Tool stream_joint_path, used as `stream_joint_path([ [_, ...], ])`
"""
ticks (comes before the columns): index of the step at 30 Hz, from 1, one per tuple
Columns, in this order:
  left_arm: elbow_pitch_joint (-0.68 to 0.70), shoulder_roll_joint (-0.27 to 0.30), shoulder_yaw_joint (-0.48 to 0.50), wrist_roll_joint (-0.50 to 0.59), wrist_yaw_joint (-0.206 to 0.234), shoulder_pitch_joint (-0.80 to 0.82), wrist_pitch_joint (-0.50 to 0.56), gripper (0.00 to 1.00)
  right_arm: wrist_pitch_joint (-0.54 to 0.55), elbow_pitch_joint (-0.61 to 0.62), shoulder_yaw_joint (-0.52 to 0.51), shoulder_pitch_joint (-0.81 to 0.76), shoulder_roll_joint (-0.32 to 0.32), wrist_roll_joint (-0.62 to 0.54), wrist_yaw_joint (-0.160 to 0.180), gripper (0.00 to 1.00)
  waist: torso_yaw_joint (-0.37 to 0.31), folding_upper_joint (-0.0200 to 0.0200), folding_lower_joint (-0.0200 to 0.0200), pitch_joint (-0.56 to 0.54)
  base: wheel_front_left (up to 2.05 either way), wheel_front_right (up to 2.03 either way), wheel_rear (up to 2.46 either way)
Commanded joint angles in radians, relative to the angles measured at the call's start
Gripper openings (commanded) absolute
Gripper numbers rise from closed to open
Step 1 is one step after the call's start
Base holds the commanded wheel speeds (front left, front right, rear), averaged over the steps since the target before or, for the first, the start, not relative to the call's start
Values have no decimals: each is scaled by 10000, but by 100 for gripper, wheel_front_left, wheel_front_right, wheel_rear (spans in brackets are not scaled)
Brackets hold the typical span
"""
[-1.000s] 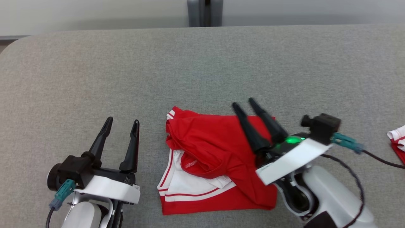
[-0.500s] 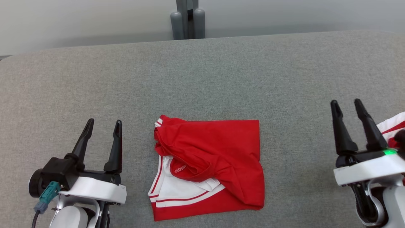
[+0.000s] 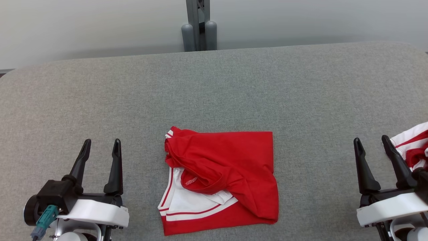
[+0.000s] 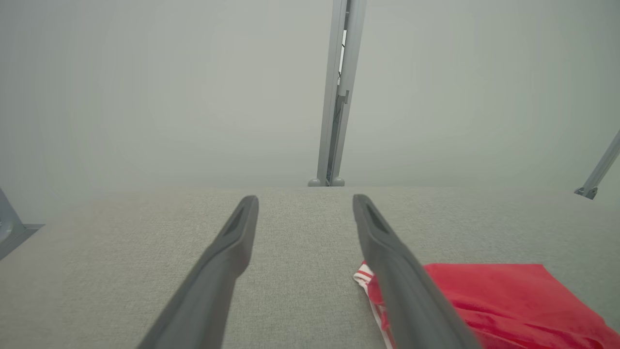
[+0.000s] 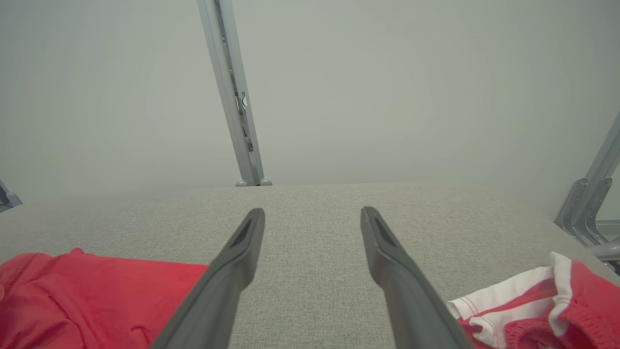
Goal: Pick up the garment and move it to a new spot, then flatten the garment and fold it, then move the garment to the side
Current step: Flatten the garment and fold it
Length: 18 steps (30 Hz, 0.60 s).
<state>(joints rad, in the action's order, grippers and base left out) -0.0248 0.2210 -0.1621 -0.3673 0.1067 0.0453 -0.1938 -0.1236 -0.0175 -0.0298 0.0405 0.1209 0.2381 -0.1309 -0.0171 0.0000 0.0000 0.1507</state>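
The garment is lying roughly folded near the front-middle of the bench, between my two grippers and touching neither. It's a soft, wrinkled red knit: the top-left corner is bunching up and the right edge is running straight. A white panel with red stripe trim is showing at its lower left, plus a small white label I can't read. The bench is wearing a flat grey woven cover with rounded far corners.

I'm holding the left gripper left of the garment, fingers apart, nothing between them. The right gripper is sitting well to the garment's right, fingers also apart and empty. A second red-and-white cloth is lying just beside my right gripper, cut off by the picture edge. Wide bare cover is lying open behind the garment, up to the grey post at the far edge.
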Motion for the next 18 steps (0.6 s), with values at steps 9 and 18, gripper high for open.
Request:
stream_joint_path([
  [9,404,86,-104,81,176,-90,192,100,159,163,41,0,13,-65,4,100,128,0,0,50,0,0,0],
  [18,592,5,-273,93,179,125,201,100,570,-247,1181,554,339,155,4,0,607,0,0,365,0,0,0],
])
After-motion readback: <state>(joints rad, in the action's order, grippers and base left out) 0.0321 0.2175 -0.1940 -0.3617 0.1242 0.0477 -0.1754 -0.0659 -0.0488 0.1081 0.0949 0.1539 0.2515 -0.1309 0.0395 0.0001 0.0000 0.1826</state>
